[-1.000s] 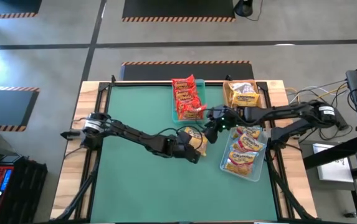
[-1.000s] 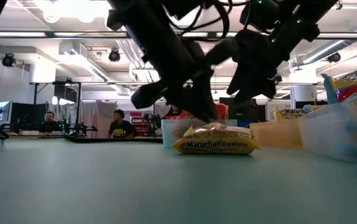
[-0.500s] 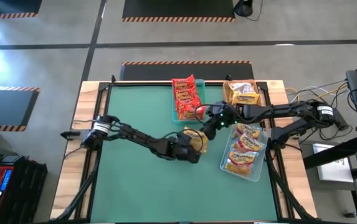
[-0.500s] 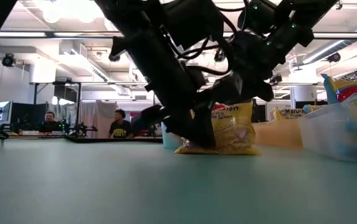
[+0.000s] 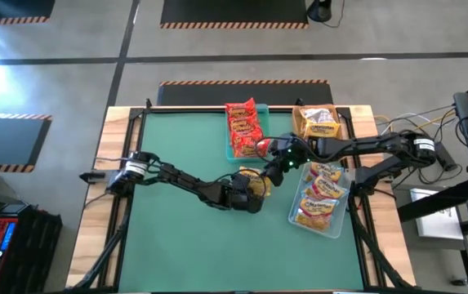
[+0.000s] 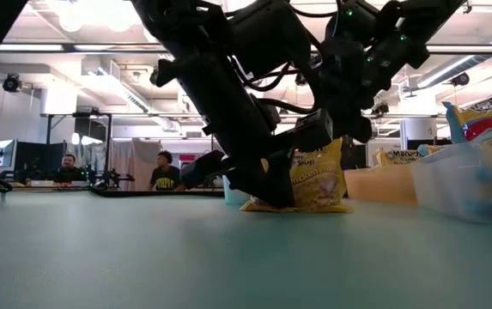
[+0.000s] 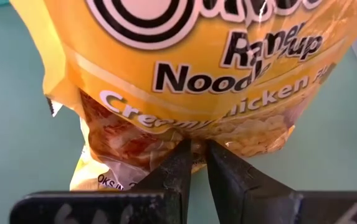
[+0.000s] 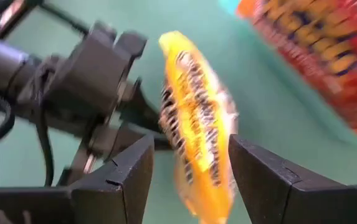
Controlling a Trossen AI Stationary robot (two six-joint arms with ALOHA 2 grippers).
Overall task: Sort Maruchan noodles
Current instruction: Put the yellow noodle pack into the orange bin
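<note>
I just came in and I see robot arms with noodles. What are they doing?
They are sorting ramen packets. The left tool is shut on the edge of a yellow packet, holding it up on its edge on the green table. The right tool is open, with a finger on each side of that packet. Other packets already lie in the trays nearby.

Open green table (image 5: 176, 229) left and front — trays (image 5: 319, 200) and both arms apparently crowding the right-rear.

Green table (image 5: 176, 229) (apparently three trays (image 5: 325, 219))
</note>
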